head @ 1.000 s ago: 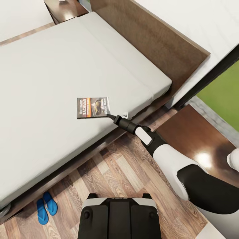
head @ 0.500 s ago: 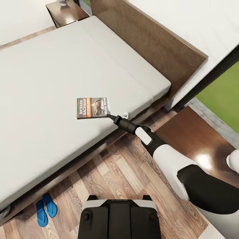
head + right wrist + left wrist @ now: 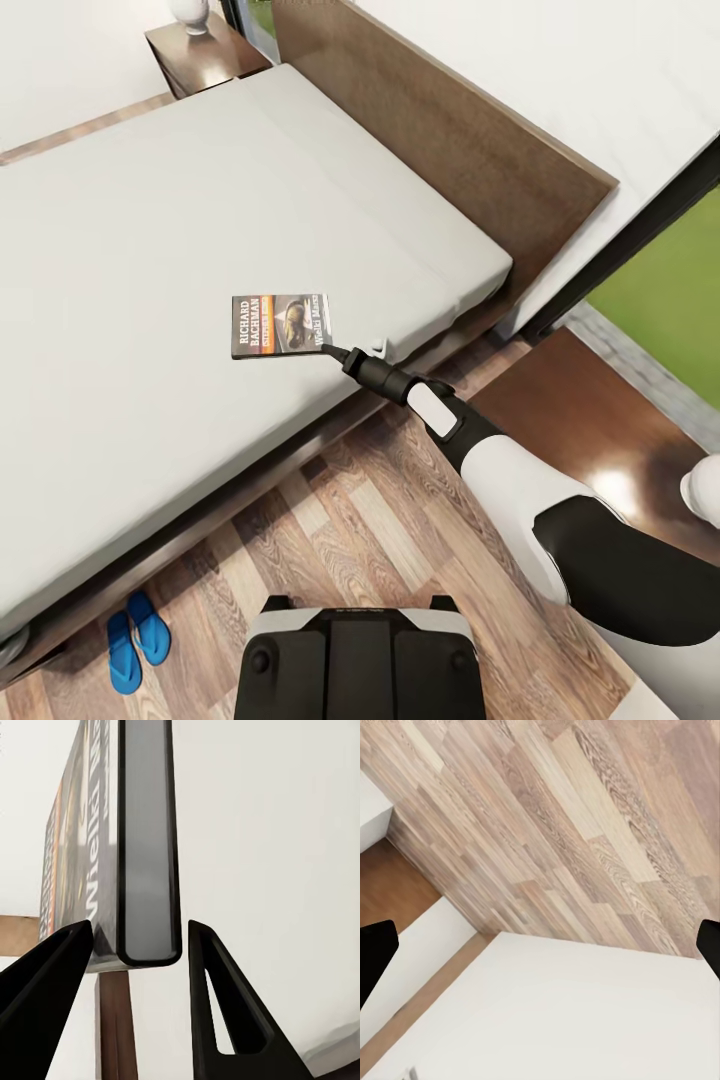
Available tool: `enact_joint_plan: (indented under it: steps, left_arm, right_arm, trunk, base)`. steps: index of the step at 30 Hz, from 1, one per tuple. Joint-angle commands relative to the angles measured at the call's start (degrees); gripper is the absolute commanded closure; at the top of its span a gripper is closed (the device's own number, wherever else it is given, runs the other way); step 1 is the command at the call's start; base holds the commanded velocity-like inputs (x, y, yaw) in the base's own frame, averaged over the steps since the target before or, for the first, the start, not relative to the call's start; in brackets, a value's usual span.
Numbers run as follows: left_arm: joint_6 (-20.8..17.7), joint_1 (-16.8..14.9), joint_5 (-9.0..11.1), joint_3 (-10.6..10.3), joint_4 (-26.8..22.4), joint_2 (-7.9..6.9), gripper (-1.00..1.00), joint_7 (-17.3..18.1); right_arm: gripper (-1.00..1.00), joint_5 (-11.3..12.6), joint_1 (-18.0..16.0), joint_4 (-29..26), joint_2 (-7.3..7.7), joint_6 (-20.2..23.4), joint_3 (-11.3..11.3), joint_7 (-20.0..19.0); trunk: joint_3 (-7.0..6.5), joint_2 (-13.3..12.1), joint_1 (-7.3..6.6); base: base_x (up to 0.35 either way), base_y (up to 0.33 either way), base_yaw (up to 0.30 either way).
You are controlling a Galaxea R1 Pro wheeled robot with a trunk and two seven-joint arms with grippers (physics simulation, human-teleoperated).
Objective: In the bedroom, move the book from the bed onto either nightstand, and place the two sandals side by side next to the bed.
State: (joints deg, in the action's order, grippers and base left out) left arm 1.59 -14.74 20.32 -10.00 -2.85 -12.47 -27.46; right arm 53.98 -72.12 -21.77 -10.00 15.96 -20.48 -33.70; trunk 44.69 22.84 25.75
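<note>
The book [image 3: 280, 325], dark-covered with "RICHARD" in white, hangs flat over the light grey mattress [image 3: 150, 230] of the bed, near its side edge. My right gripper [image 3: 335, 350] is shut on the book's near edge. In the right wrist view the book [image 3: 146, 855] is seen edge-on between the two black fingers [image 3: 217, 1005] of the right gripper [image 3: 139, 928]. The two blue sandals [image 3: 137, 640] lie side by side on the floor beside the bed frame. My left gripper [image 3: 540, 949] is open over wood floor.
A dark brown nightstand [image 3: 205, 55] with a white vase stands beyond the bed's far side. Another glossy nightstand [image 3: 580, 420] sits by my right arm, carrying a white object [image 3: 700, 495]. The headboard [image 3: 450, 130] and a window onto grass [image 3: 670, 290] lie beyond. My base [image 3: 360, 660] stands on the plank floor.
The whole picture has slid downward, so the camera has moved; more of the far nightstand shows. The right gripper and the book keep their place in the picture.
</note>
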Motion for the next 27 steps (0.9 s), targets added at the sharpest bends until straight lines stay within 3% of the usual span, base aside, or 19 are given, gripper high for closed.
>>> enact_joint_plan:
  steps: [1, 27]
  left_arm:
    - [0.16, -0.01, 0.6, -0.46, -0.02, -0.01, -1.0, -0.12]
    - [0.17, 0.0, 0.58, -0.46, -0.05, -0.01, -1.0, -0.14]
  right_arm:
    - [1.0, 0.44, -0.04, 0.06, 0.0, 0.3, -0.08, -0.11]
    - [1.0, 0.42, -0.04, 0.06, 0.0, 0.37, -0.13, -0.11]
  trunk:
    - [-0.04, 0.08, 0.03]
    - [-2.42, 0.08, 0.03]
  base:
    - [0.0, 0.0, 0.0]
    - [0.0, 0.0, 0.0]
